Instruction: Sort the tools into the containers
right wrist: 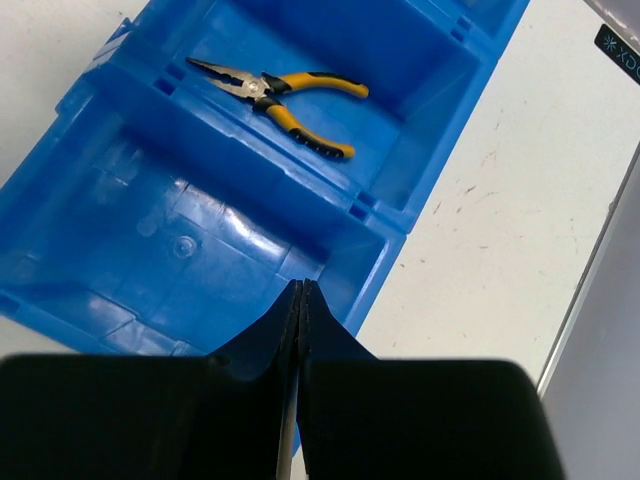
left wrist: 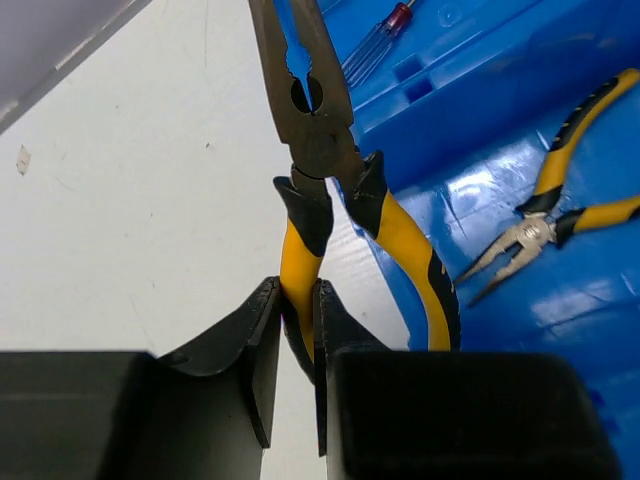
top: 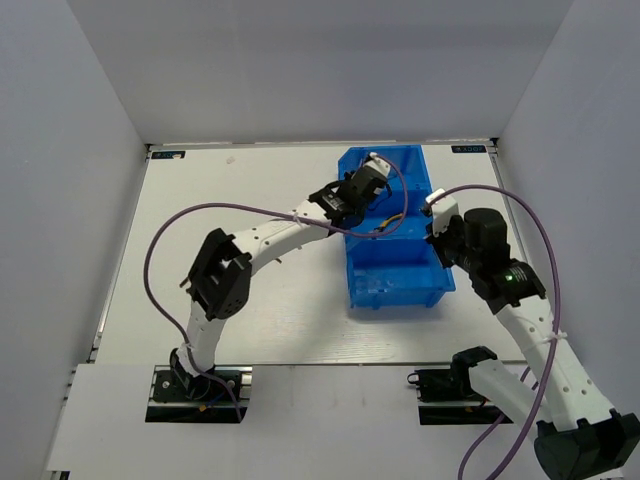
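- Left wrist view: left end effector [left wrist: 297, 310] grips the carried pliers [left wrist: 318, 140] by one handle, probably to join the second pliers [left wrist: 545, 215] in the blue bin [left wrist: 480, 70].
- Right end effector [right wrist: 300, 300] hangs closed, empty.

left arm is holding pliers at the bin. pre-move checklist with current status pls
1. Grip: left gripper is clamped on one yellow handle of the held pliers: ok.
2. Held pliers fully over a compartment: cannot tell. In the left wrist view they run along the blue bin wall, with table beside them.
3. Drop spot: second pliers lies in the middle compartment with bare floor beside it: ok.
4. Right gripper out of the way: shut, empty, at the bin's right side: ok.
5. Screwdriver already in the bin, past a divider: ok.
6. Hex keys: not visible in any view: cannot tell.
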Controlling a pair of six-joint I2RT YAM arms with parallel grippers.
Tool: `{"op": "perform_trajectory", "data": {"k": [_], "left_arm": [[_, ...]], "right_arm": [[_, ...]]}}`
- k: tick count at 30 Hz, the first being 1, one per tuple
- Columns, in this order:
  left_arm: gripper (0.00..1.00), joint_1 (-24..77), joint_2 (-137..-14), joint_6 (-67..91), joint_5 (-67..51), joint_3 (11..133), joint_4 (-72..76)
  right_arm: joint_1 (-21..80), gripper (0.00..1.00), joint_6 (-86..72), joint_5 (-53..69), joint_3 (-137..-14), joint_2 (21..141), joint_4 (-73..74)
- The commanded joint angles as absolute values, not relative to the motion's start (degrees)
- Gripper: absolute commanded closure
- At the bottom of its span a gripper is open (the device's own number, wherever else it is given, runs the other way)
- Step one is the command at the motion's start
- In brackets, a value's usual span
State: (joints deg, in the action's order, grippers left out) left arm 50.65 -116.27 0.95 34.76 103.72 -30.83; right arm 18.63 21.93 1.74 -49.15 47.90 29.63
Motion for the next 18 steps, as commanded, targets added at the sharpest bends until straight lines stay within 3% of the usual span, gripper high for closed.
{"op": "perform_trajectory", "data": {"k": [1, 10, 14, 18], "left_arm": [[1.00, 51.06, -116.62, -5.54, 39.64, 107.84, -21.01], [0.98, 51.59, -121.03, -1.07, 32.97, 110.83, -20.03], [0.75, 51.59, -122.16, 0.18, 28.75, 110.83, -20.57], [0.63, 51.59, -122.17, 0.79, 28.74, 109.78, -21.18]], "right_arm": [[17.93, 1.00, 20.57, 2.55, -47.64, 45.01, 31.02], [17.67, 1.00, 19.25, 3.08, -44.39, 42.09, 31.55], [17.58, 1.00, 19.16, 3.43, -44.21, 43.15, 30.85], [17.40, 1.00, 18.90, 4.04, -44.74, 44.03, 30.32]]}}
